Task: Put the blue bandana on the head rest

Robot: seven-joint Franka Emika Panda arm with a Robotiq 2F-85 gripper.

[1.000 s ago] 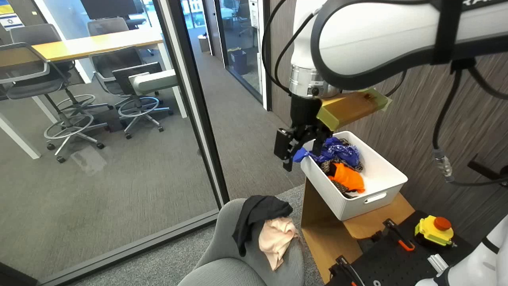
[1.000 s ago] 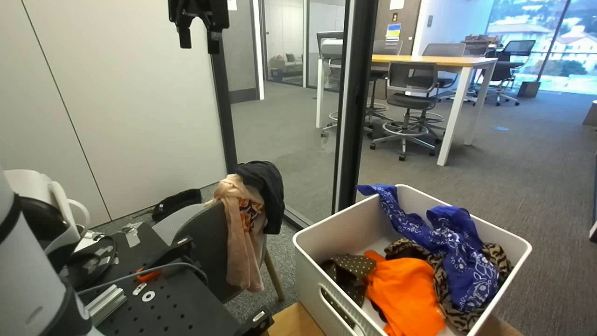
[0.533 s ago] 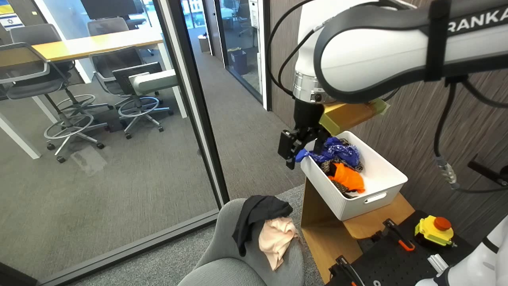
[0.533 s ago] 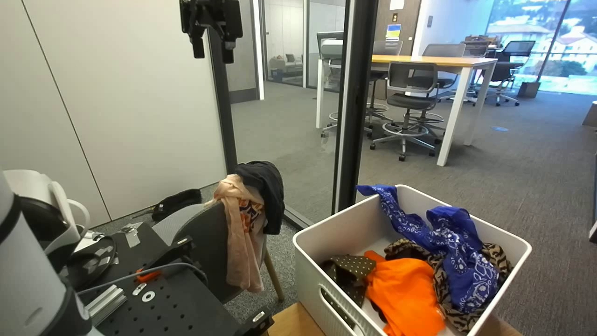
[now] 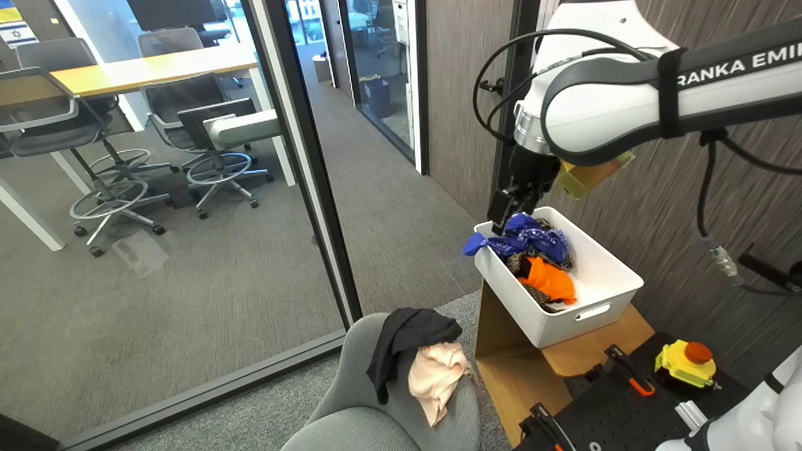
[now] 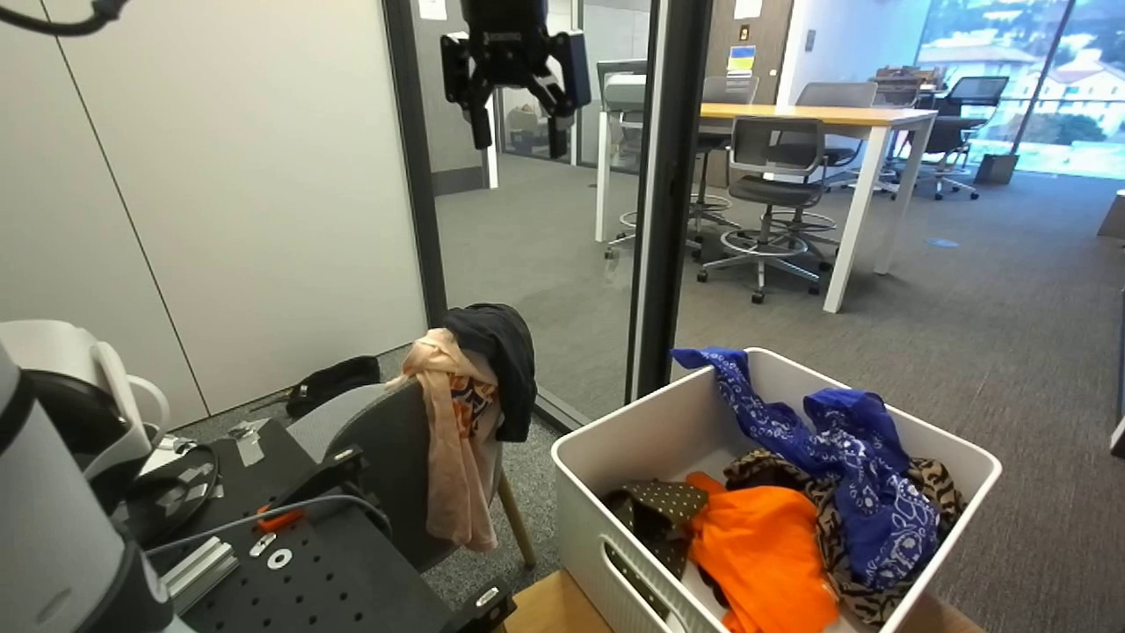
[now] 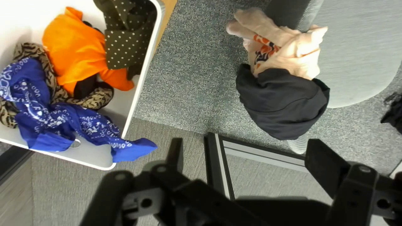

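Firstly, blue bandana (image 6: 822, 448): single item, white paisley print, crumpled; lies in the white bin (image 6: 580, 519), one end draped over the rim near a corner, well apart from the grey chair (image 5: 357, 376).
Gripper (image 6: 519, 146): black, on the white arm (image 5: 601, 119), pointing down, raised, apart from the bandana.
Fingers (image 7: 326, 166): spread wide; carpet (image 7: 193, 153) and partition frame (image 7: 211, 163) show between them in the wrist view.
White bin: rounded corners, cut-out handle; stands on the wooden bench (image 5: 586, 357).
Animal-print cloth (image 7: 97, 99): tan and black, in the bin, partly under the bandana.
Dotted cloth (image 7: 128, 44): dark, pale spots, in the bin, near one side.
Orange cloth (image 6: 765, 554): crumpled, in the bin, between the two patterned cloths.
Grey chair: upholstered; two cloths hang over its back, touching each other.
Black cloth (image 5: 407, 338): draped loosely, covering part of the chair back.
Peach cloth (image 5: 437, 376): beside the black one, an orange and dark-blue printed patch showing in the wrist view.
Yellow box (image 5: 677, 369): red button on top, sits on the black perforated board (image 5: 604, 413).
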